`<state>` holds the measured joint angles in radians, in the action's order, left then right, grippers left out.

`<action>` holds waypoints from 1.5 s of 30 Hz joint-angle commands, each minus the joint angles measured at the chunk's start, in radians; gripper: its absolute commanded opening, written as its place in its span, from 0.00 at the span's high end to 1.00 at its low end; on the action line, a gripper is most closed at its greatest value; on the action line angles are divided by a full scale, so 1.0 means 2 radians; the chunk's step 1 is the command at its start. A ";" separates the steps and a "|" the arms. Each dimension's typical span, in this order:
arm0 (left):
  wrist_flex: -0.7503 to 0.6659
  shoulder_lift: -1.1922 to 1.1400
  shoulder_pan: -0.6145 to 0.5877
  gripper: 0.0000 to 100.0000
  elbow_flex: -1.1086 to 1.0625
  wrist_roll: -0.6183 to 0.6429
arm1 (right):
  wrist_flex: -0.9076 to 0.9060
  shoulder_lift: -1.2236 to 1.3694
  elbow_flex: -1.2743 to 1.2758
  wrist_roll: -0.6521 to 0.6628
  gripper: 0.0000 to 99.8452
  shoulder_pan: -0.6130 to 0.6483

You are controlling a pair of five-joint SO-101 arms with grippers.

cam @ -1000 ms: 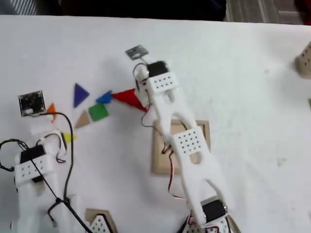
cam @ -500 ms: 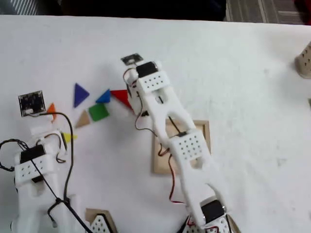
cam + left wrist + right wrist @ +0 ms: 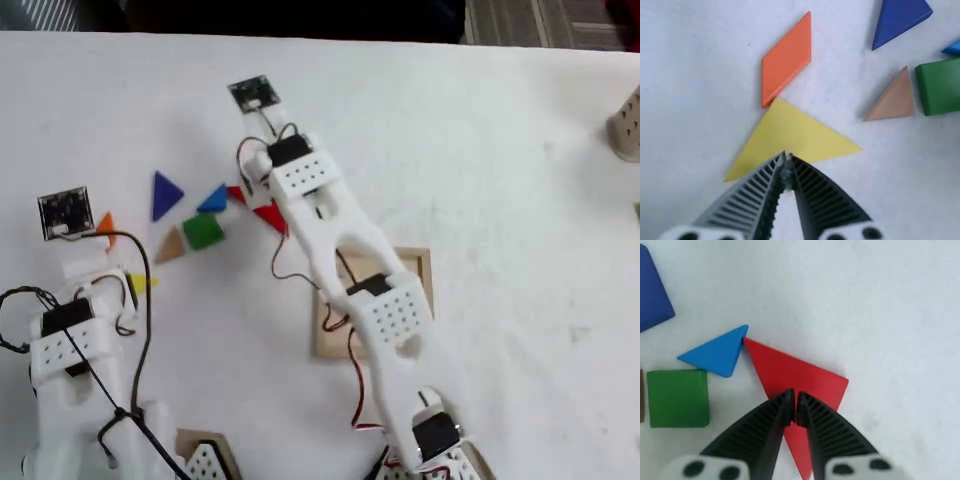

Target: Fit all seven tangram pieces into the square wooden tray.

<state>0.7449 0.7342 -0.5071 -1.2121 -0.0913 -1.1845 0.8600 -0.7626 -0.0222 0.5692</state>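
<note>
Right claw (image 3: pixel 794 399) farther over red triangle (image 3: pixel 801 374)

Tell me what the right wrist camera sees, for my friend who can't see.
A closed black claw sits over a red triangle on a white table. A light blue triangle lies right by its corner, with a green square next to that.

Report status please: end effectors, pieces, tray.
Left end effector shut, over yellow triangle. Right end effector shut, over red triangle. Wooden tray: no piece seen inside; right arm across it.
</note>
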 commanded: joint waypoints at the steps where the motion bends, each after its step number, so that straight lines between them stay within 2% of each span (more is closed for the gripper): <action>1: -0.012 0.014 -0.005 0.98 0.003 -0.002 | 0.043 -0.010 -0.006 -0.004 0.98 0.001; 5: -0.012 0.014 -0.005 0.98 0.003 -0.002 | 0.094 0.008 -0.001 -0.004 0.98 0.000; 10: -0.012 0.014 -0.005 0.98 0.003 -0.004 | 0.094 0.051 -0.005 -0.001 0.98 -0.007; 20: -0.012 0.014 -0.005 0.98 0.002 -0.005 | -0.073 0.006 -0.002 0.012 0.98 0.006; 32: -0.012 0.016 -0.005 0.98 -0.002 -0.005 | -0.169 -0.018 0.005 0.028 0.98 0.069; 37: -0.028 0.014 -0.005 0.98 -0.002 -0.003 | -0.133 -0.109 0.112 0.005 0.98 0.072; 45: -0.028 0.014 -0.005 0.98 -0.002 -0.002 | 0.018 -0.335 0.397 0.002 0.98 0.077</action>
<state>0.7096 0.7342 -0.5071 -1.2213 -0.0928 -1.2413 0.3844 -0.1320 -0.0054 0.7073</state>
